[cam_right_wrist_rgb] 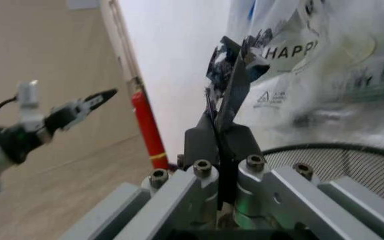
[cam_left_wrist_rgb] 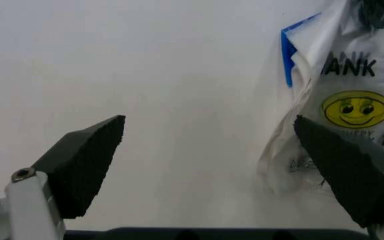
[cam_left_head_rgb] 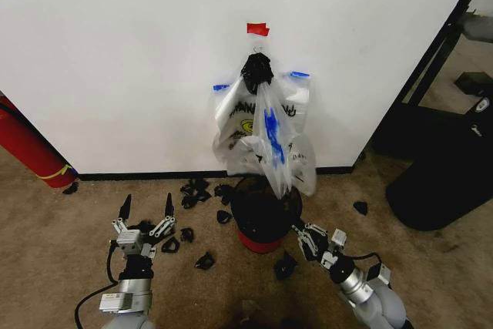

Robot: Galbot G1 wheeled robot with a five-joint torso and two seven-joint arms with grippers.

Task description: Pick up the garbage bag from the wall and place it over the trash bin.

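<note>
Garbage bag (cam_left_head_rgb: 266,132) hanging at centre frame on the white wall (cam_left_head_rgb: 115,52), under red tape (cam_left_head_rgb: 258,29), lower tip dangling over the trash bin (cam_left_head_rgb: 262,217) just below. Right gripper (cam_left_head_rgb: 303,238), lower right of centre beside the bin, pressed together, clear of the bag. Left gripper (cam_left_head_rgb: 146,207), lower left, spread wide and empty. Best lifted gently off the hook, then mouth spread over the rim. Black scraps (cam_left_head_rgb: 199,190) littering the carpet; open floor left, big black bulk (cam_left_head_rgb: 443,175) crowding right.
</note>
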